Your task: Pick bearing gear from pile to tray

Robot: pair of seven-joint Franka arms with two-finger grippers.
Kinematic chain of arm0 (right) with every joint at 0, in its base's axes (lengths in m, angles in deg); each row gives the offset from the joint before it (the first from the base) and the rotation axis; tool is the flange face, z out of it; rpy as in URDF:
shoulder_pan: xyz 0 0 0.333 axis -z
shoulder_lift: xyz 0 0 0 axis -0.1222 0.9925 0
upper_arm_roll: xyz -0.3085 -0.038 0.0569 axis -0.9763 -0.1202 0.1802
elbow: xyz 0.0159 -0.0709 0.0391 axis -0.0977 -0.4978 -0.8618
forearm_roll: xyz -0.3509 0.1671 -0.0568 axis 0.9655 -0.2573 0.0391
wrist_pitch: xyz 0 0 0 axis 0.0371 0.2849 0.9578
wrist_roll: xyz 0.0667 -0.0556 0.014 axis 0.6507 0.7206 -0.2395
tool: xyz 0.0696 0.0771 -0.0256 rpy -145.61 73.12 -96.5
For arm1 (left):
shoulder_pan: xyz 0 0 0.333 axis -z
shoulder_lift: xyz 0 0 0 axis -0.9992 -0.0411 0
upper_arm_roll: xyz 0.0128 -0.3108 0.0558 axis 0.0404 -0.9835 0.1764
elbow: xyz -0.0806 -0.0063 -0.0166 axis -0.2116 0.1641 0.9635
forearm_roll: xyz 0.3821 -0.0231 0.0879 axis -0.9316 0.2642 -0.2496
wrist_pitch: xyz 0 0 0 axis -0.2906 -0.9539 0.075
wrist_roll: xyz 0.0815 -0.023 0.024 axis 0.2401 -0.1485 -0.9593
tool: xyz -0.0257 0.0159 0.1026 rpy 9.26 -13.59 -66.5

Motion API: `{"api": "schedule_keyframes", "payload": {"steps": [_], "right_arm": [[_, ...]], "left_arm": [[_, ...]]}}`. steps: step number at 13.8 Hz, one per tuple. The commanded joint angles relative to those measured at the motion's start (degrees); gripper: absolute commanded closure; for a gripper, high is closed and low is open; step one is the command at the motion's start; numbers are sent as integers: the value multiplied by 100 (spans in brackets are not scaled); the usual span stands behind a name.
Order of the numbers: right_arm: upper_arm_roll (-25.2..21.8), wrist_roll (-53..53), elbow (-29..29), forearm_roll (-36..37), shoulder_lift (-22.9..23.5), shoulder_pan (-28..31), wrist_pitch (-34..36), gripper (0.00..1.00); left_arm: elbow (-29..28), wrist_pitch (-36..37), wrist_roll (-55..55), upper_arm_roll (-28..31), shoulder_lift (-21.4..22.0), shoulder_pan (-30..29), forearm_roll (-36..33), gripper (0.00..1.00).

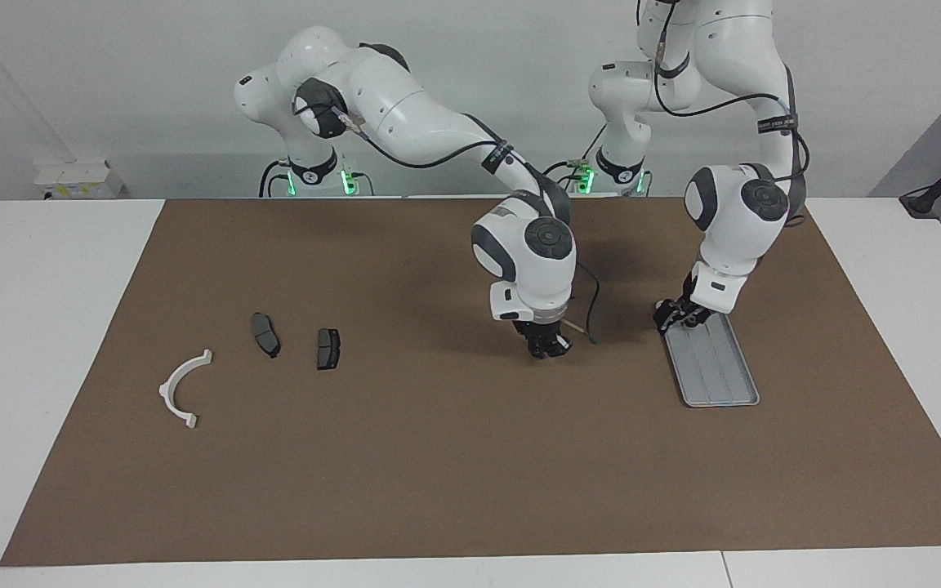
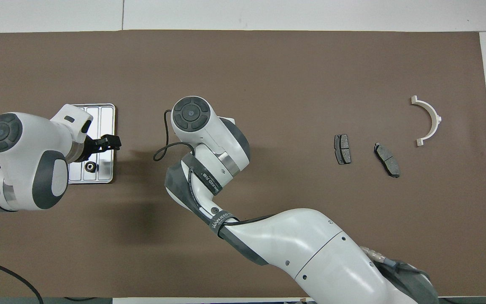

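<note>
White half-ring bracket (image 1: 183,389) and 2 brake pads (image 1: 265,334) sit at the right arm's end, well apart from the right gripper (image 1: 550,346), which hangs over bare mat, can't tell if it's open. Left gripper (image 1: 677,314) is over the tray (image 1: 720,371) edge nearer the right arm, looks spread open with nothing in it, and 1 small black gear (image 2: 90,166) lies in the tray just beside it.

Robotics lab bench, your test cell: two white Franka arms w/ lit green base rings at the table's (image 1: 21,343) robot-side edge; brown mat (image 1: 454,457) nearly edge to edge; bare grey-white wall; cabling, white power strip (image 1: 78,178) by the right-arm-end corner. No household fittings.
</note>
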Motion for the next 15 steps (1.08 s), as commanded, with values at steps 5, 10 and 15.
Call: {"api": "schedule_keyframes", "payload": {"steps": [5, 10, 15], "right_arm": [[-57, 124, 86, -44, 119, -41, -131, 0], [-5, -86, 86, -96, -161, 326, 96, 0], [119, -2278, 68, -97, -1215, 1337, 755, 0]], "left_arm": [[503, 300, 806, 53, -220, 431, 75, 0], [564, 300, 815, 53, -238, 545, 75, 0], [1879, 1028, 2112, 88, -1026, 1238, 84, 0]]}}
